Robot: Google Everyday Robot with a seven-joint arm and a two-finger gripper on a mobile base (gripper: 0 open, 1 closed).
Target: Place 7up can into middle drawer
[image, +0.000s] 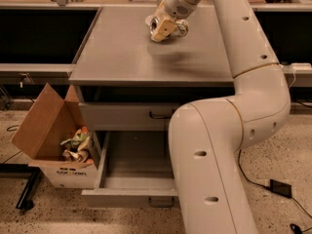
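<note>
My gripper (pixel 164 27) hangs over the far part of the grey cabinet top (pixel 122 57), with its shadow on the surface below. Its tan fingers (pixel 162 30) are shut on the 7up can (pixel 182 28). Parts of the can show on either side of the fingers; its label is partly hidden. The middle drawer (pixel 127 198) stands pulled out at the bottom of the cabinet, and its grey tray holds nothing that I can see. My white arm covers the drawer's right part.
A closed grey drawer front (pixel 122 116) with a dark handle sits above the open drawer. An open cardboard box (pixel 46 130) with crumpled wrappers stands on the floor to the left. A black cable and adapter (pixel 281 188) lie on the floor to the right.
</note>
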